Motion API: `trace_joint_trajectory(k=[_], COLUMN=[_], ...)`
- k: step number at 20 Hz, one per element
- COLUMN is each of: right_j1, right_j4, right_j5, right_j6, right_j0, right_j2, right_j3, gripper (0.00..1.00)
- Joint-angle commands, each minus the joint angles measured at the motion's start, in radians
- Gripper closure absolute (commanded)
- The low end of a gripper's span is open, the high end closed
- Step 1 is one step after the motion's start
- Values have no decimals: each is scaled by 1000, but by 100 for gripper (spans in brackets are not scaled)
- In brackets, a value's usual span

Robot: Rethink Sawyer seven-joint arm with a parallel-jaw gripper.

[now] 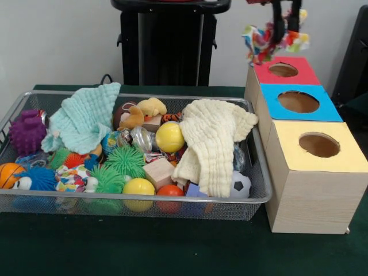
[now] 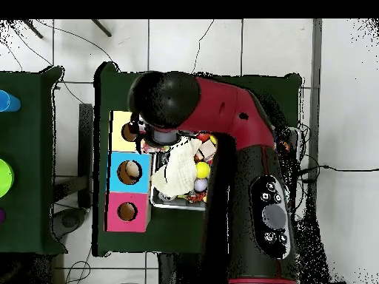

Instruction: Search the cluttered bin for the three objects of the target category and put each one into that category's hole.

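Up high, gripper clamped on a printed fabric bundle, carried beside the yellow-topped box, presumably bound for the hole in the yellow-topped box; another bundle left in the bin, near the front.

Air over red box, blue box & yellow box is open, holes unblocked; bin jammed, cream cloth & mint cloth cover toys.
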Motion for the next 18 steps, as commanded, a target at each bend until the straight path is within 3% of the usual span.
trace_joint_trajectory(k=[1, 4, 9, 18], right_j1=[42, 54, 116, 219], right_j4=[95, 126, 121, 100], right_j5=[-226, -320, -421, -511], right_j6=[243, 259, 278, 258], right_j0=[51, 73, 115, 154], right_j2=[65, 58, 18, -33], right_j3=[188, 196, 145, 86], gripper=[100, 100, 100, 100])
